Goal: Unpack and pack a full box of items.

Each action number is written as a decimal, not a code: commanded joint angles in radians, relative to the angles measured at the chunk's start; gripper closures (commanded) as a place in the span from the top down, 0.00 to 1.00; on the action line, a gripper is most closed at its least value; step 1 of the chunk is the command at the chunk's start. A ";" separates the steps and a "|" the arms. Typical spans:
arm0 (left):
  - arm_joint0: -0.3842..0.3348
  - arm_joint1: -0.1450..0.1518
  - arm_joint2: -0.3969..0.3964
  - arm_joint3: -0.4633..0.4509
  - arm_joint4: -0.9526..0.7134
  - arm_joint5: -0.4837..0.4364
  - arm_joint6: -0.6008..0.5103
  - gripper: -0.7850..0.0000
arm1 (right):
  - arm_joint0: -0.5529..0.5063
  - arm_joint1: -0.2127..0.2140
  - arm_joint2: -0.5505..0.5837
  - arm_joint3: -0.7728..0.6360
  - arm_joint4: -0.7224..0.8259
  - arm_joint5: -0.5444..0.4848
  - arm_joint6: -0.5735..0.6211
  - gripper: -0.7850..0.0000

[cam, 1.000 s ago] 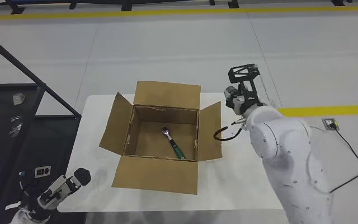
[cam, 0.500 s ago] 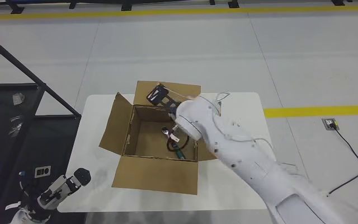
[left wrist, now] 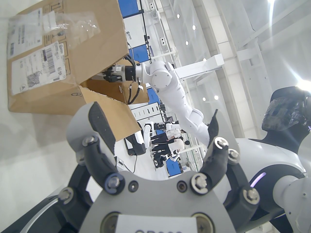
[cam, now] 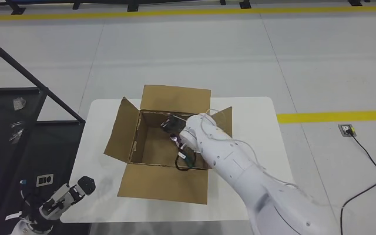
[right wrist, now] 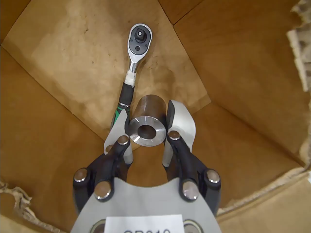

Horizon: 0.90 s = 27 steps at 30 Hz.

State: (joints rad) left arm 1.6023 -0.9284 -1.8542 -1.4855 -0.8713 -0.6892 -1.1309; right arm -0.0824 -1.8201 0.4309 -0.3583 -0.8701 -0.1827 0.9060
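Right pincer [right wrist: 147, 116]: clenched on a steel cylinder [right wrist: 148, 122], bored end toward the wrist camera; held down inside the cardboard box [cam: 175, 96], near the handle of the ratchet wrench [right wrist: 137, 47]; whether the cylinder touches the box floor cannot be told. Ratchet wrench: flat on the box floor; drive head pointing away from the pincer; green grip partly hidden behind one finger. Cardboard box: on the white table [cam: 252, 111]; all four flaps folded outward. Left pincer [left wrist: 155, 122]: released, nothing between its pads; low off the table's near left corner, well apart from the box. Progress, by judgement: one item lies in the box and a second is in hand; whether it is going in or coming out is not settled here; either way the box is far from full, and most of the work appears left.
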 commanded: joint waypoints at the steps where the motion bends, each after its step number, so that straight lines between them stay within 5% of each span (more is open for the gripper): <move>1: 0.000 0.000 0.000 0.000 0.000 0.000 0.000 1.00 | -0.001 -0.019 0.002 0.053 0.012 -0.004 -0.024 0.00; 8: 0.000 0.000 0.000 0.000 0.000 0.000 0.000 1.00 | -0.008 -0.048 -0.004 0.126 -0.004 0.049 -0.074 0.00; 13: 0.000 0.000 0.000 0.000 0.000 0.000 0.000 1.00 | -0.008 -0.048 -0.004 0.126 -0.004 0.049 -0.074 0.57; 15: 0.000 0.000 0.000 0.000 0.000 0.000 0.000 1.00 | -0.012 -0.049 -0.001 0.135 0.003 0.052 -0.075 0.95; 16: 0.000 0.000 0.000 0.000 0.000 0.000 0.000 1.00 | -0.011 -0.052 0.005 0.146 0.013 0.051 -0.083 1.00; 27: 0.004 -0.002 -0.001 -0.020 0.019 0.014 0.034 1.00 | 0.013 -0.075 0.016 0.177 0.006 0.026 -0.114 1.00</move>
State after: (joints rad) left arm 1.6030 -0.9292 -1.8541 -1.4943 -0.8637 -0.6818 -1.1176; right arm -0.0710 -1.8942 0.4465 -0.1836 -0.8613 -0.1559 0.7951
